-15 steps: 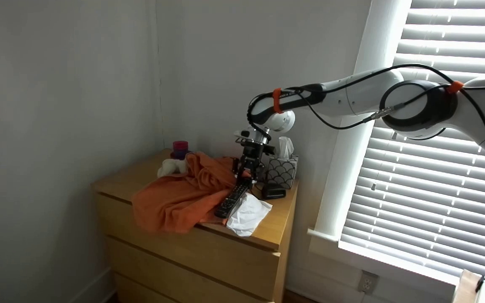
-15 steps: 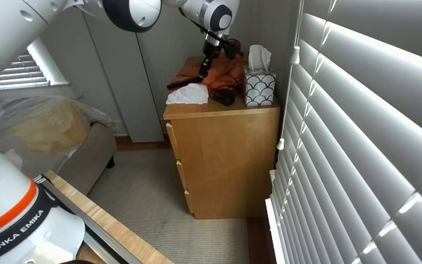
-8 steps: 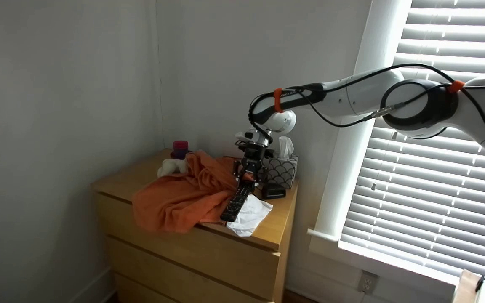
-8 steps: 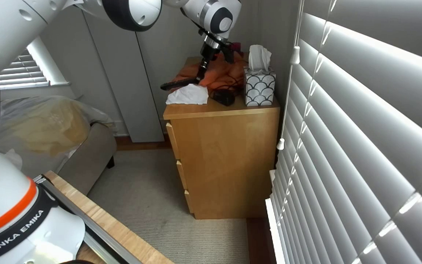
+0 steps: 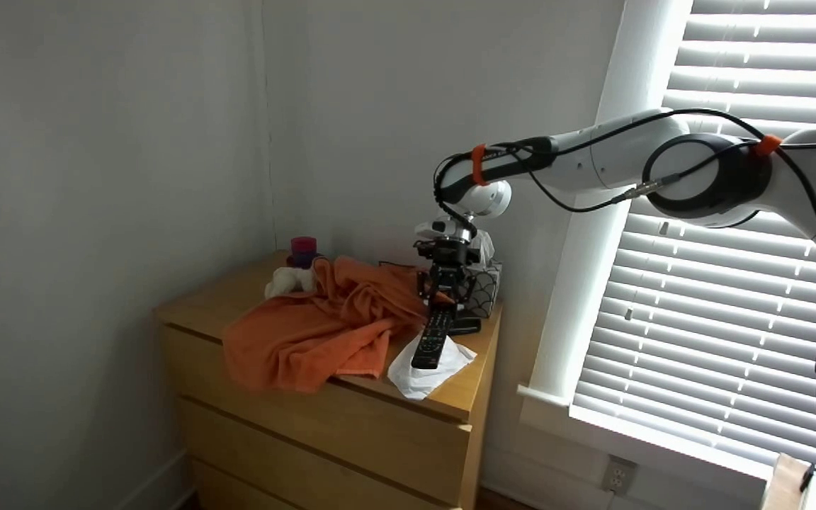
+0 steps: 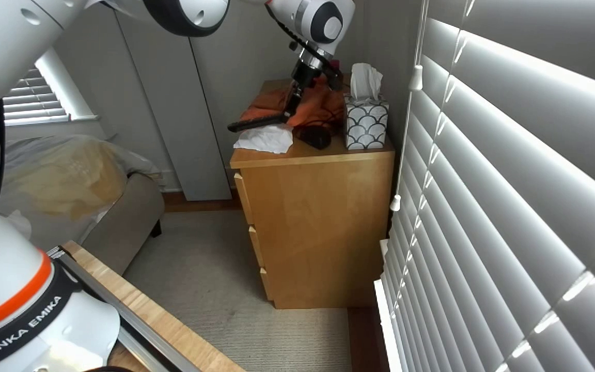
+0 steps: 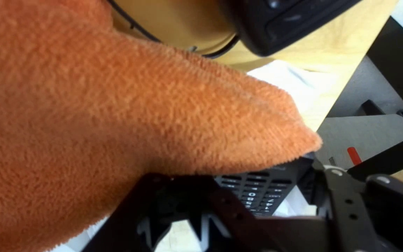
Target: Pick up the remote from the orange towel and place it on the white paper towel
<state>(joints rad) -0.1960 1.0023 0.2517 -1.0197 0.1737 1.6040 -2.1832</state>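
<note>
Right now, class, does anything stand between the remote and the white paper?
Nothing visible stands between the remote and the white paper, but a flap of orange towel at the gripper partly covers the remote and may drag along.

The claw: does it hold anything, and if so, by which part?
The claw holds the remote by its end farther from the dresser front; whether the orange towel is pinched too, I cannot tell.

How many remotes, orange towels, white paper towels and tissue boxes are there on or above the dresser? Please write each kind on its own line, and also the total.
Remote: 1, held by the hand
Orange towel: 1
White paper towel: 1
Tissue box: 1
Total: 4
Not counted: a white lump by the orange towel, too unclear to name.
</note>
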